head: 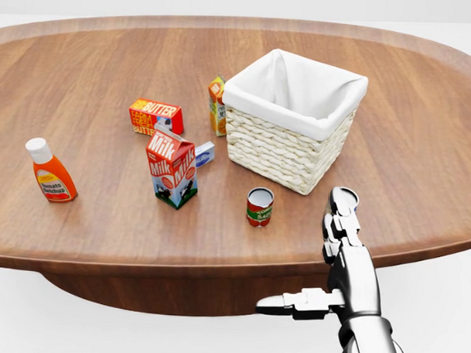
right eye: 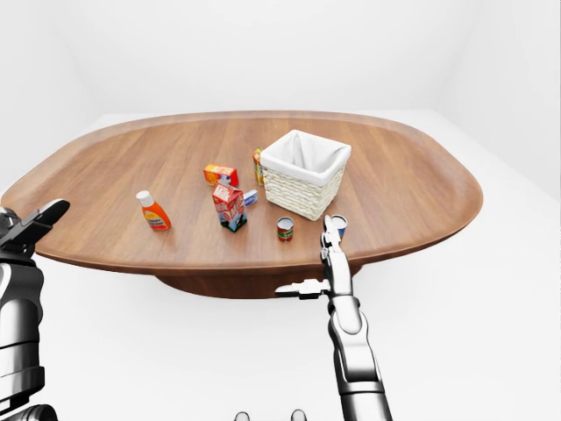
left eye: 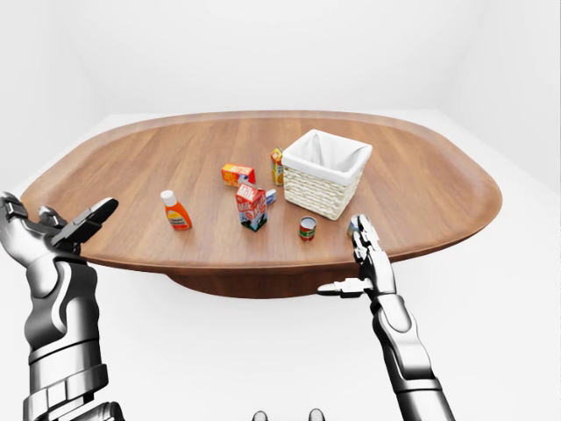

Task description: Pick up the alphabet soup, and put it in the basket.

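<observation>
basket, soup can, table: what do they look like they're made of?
Basket: pale woven wicker by the braided rows on its walls, with a white cloth-like liner folded over the rim. Soup can: likely metal under a glossy blue printed label, with a pale lid. Table: wood-grain top, brown, satin sheen; solid or veneer, unclear.

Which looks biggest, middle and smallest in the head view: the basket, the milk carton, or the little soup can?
1. Basket, by far the largest.
2. Milk carton.
3. Soup can, smallest, though it stands nearest the camera.
</observation>
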Controlling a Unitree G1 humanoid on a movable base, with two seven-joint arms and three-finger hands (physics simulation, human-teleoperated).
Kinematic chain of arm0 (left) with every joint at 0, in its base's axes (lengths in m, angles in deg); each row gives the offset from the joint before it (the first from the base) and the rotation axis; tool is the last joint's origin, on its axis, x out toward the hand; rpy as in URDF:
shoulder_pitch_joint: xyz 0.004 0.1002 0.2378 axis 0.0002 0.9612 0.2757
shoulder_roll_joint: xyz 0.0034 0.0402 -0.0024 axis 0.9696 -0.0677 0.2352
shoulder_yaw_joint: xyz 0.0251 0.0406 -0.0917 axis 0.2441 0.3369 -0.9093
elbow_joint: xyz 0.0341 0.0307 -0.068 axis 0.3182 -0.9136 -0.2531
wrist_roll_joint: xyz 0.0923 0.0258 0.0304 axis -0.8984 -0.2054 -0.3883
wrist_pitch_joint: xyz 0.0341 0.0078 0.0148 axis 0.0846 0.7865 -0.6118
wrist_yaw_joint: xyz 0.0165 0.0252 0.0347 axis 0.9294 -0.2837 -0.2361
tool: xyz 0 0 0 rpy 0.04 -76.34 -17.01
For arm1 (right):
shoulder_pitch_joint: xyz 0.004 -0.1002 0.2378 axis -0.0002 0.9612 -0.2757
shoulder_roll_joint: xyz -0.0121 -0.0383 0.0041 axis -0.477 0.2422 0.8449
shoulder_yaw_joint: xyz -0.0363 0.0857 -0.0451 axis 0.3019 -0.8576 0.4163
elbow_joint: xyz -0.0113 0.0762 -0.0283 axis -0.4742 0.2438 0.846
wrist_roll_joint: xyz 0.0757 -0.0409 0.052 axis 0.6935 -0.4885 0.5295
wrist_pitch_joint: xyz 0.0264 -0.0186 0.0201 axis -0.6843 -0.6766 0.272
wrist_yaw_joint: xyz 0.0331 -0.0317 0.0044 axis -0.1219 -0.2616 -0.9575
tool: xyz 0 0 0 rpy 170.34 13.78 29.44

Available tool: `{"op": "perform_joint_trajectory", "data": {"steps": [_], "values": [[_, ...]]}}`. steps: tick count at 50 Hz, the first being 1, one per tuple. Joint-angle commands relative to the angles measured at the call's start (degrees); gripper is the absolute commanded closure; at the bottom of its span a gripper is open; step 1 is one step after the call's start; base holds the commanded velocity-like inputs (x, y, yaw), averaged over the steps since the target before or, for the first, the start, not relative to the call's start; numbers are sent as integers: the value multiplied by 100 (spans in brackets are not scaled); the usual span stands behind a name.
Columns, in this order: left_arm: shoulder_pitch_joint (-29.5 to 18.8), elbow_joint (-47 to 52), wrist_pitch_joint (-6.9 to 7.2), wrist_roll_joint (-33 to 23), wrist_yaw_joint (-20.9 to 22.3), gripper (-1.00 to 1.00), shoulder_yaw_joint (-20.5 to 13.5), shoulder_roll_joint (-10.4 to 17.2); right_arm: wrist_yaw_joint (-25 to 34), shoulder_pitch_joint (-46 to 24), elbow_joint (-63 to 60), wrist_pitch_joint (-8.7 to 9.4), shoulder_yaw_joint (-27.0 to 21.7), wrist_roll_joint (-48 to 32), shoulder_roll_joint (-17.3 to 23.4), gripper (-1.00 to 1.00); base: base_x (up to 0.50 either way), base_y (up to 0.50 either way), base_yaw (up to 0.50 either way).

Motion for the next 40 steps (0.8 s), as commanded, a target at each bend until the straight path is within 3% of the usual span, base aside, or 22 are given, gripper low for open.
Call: {"op": "perform_joint_trajectory", "data": {"steps": [1, 9, 17, 40], "values": [[20, 3, 0, 0, 26, -100, 16, -13, 8, -13, 23, 7, -5, 7, 12, -100, 0, -23, 0], [15, -24, 0, -27, 37, -100, 16, -19, 2, -6, 1, 46, 2, 22, 0, -100, 0, -23, 0], [7, -37, 0, 10, -1, -100, 20, 4, 4, -57, 172, -63, -32, 45, 21, -100, 0, -23, 0], [-55, -204, 0, -3, 48, -100, 51, 21, -10, -42, 113, 2, -10, 24, 13, -100, 0, -23, 0]]}}
